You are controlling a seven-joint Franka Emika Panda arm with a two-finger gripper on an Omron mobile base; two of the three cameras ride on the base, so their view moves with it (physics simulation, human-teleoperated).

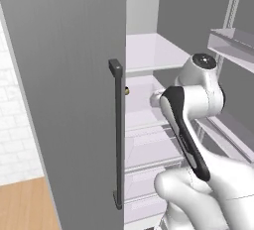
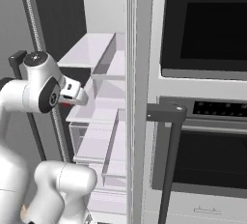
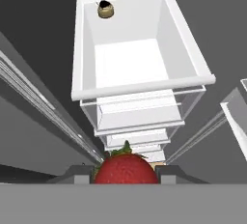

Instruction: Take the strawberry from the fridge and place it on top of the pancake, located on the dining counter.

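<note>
My tool grips the strawberry inside the open fridge.
The berry sits between both fingers, in front of the white shelves; 1 small brown item rests on the shelf.

We see open room over the white shelf; small brown object sits at its far corner; fridge door walls one side.
</note>
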